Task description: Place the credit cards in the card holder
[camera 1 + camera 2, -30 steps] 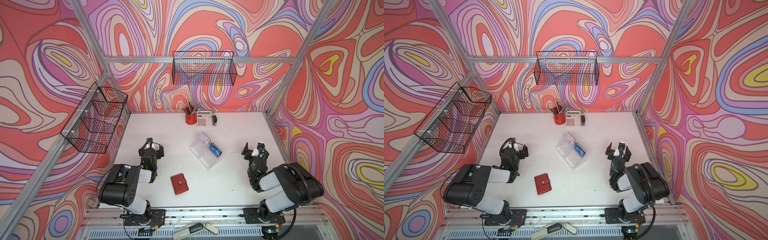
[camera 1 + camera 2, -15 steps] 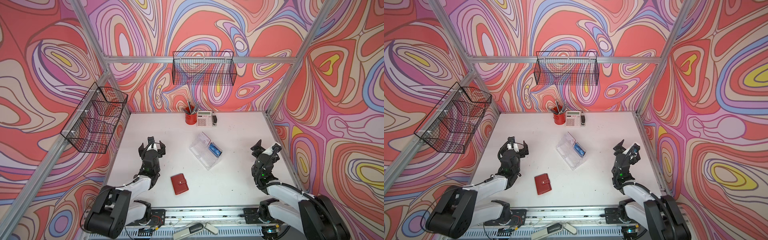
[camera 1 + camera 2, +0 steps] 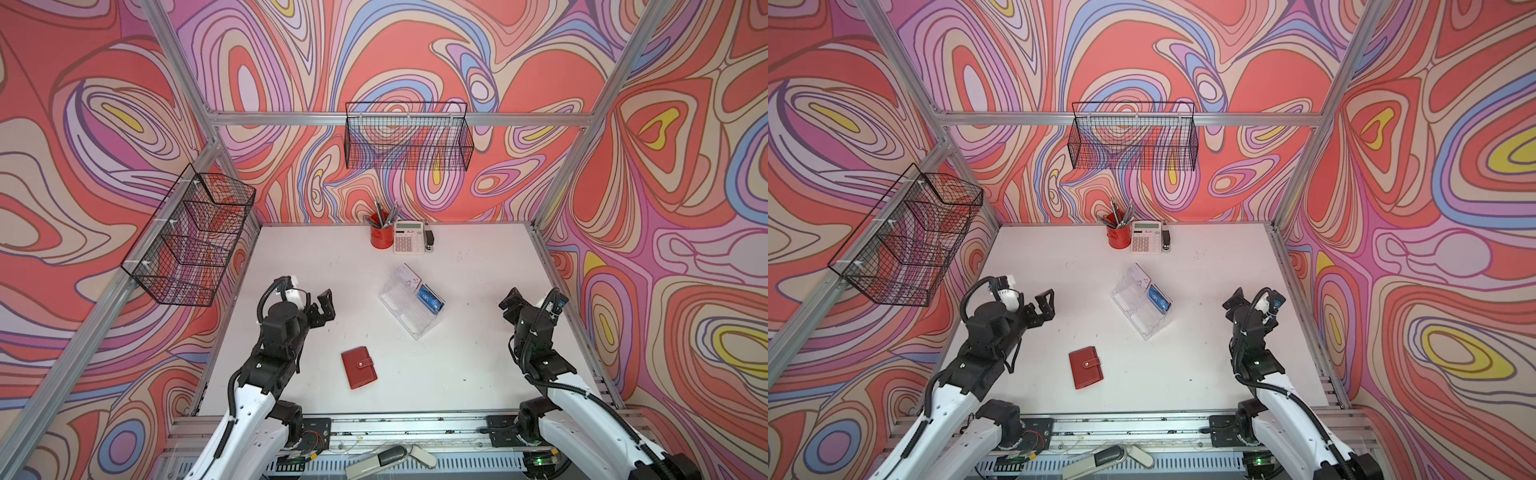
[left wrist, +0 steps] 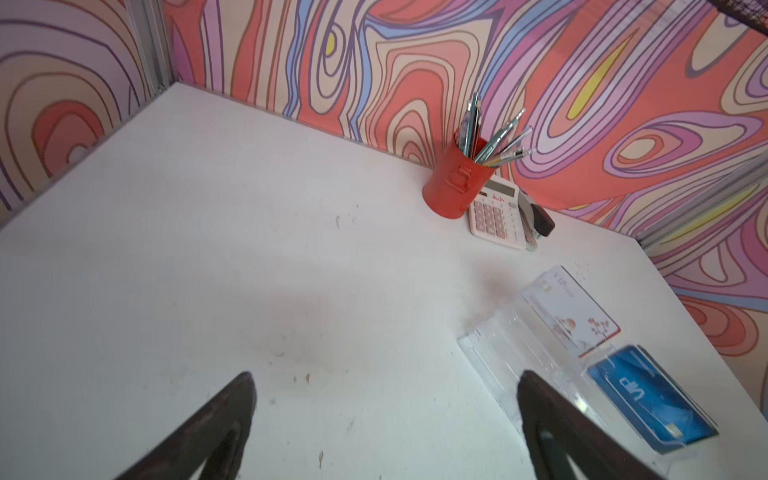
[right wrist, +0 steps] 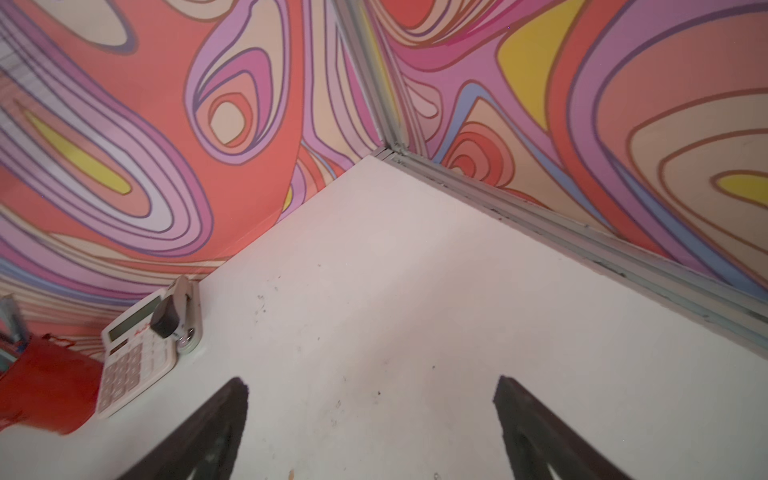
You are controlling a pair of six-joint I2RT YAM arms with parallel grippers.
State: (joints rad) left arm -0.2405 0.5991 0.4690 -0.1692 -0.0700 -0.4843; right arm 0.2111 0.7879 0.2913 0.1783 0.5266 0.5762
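The blue plastic credit cards with white lettering (image 4: 652, 399) stand as a small stack in the front pocket of a clear acrylic tiered stand (image 3: 415, 322). That puts them a little right of centre in both top views and at lower right in the left wrist view. I expect them to be light, stiff and slick, and thin enough that a pinch could lift several at once or fan the stack. I would take them by the free upper edge above the stand's lip, with one finger on each face. The stand looks light and may slide or tip when I pull.

A white card with a floral print (image 4: 569, 316) sits in a pocket behind the blue ones. The closed red leather wallet with a snap tab (image 3: 359, 368), at lower centre of the white table (image 3: 457, 374), is what I take to be the card holder. It looks soft and needs unsnapping first.

My left gripper (image 4: 385, 376) and right gripper (image 5: 370, 380) both have their jaws wide apart and hold nothing. They hover over bare table, well away from the cards.
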